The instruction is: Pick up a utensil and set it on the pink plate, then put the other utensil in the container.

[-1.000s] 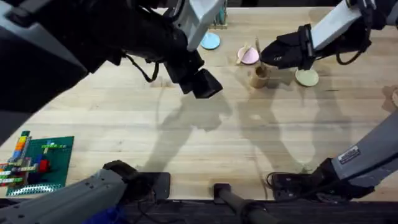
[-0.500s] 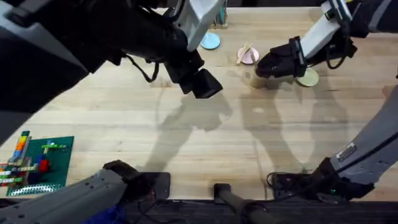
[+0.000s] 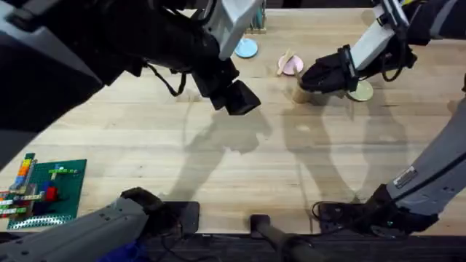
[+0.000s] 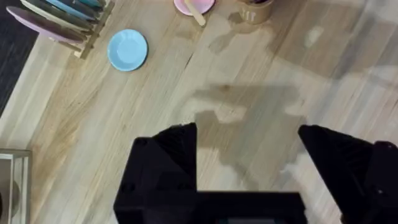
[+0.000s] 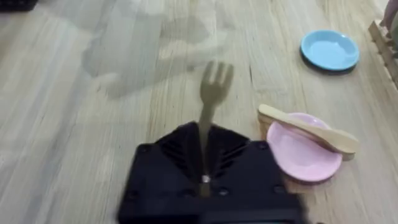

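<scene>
The wooden spoon [image 5: 308, 129] lies across the pink plate [image 5: 301, 154]; the overhead view shows the pair too, spoon [image 3: 285, 61] on plate [image 3: 293, 66]. My right gripper [image 5: 205, 149] is shut on the handle of the wooden fork [image 5: 215, 87], whose prongs stick out past the fingertips. In the overhead view the right gripper [image 3: 313, 76] hangs just over the tan container [image 3: 301, 94], partly covering it. The left gripper [image 3: 234, 96] is open and holds nothing, raised above the table left of the plates. From the left wrist, the left gripper [image 4: 249, 155] faces bare wood, the container [image 4: 254, 10] far off.
A light-blue plate [image 3: 246, 48] sits left of the pink one, and a yellow-green plate [image 3: 359, 91] lies right of the container. A rack of plates [image 4: 62, 15] stands at the back edge. A green brick board [image 3: 45, 191] lies at the front left.
The right gripper has moved slightly left and lower with the fork, from beside the container to over it. The left arm has not moved.
</scene>
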Motion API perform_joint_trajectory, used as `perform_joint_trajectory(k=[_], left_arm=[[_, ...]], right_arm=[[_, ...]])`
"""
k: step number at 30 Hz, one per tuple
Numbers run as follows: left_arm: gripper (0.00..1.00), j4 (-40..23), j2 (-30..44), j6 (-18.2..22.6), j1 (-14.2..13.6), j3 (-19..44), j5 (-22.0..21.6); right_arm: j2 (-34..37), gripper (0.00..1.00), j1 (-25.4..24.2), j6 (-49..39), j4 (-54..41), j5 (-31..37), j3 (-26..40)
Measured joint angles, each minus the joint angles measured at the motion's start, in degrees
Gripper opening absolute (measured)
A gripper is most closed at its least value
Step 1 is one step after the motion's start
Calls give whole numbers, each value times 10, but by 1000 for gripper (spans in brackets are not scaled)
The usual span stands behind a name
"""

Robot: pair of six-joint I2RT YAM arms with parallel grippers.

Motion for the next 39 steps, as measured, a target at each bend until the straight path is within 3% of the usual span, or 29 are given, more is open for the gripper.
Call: perform_joint_trajectory(k=[6,7,16,22,33,39], left_arm=[[995,0,0,0,0,0,0],[995,0,0,0,0,0,0],[995,0,0,0,0,0,0],[996,0,0,0,0,0,0],[996,0,0,0,0,0,0],[995,0,0,0,0,0,0]], right_arm=[[0,928,0,-1,-2,0,0],[0,978,0,-2,-2,0,0],[0,997,0,-2,-19,0,0],[0,997,-1,-2,-95,-4,31],[-28,997,-9,-2,-243,-1,159],[-38,998,-17,105,-243,-4,257]])
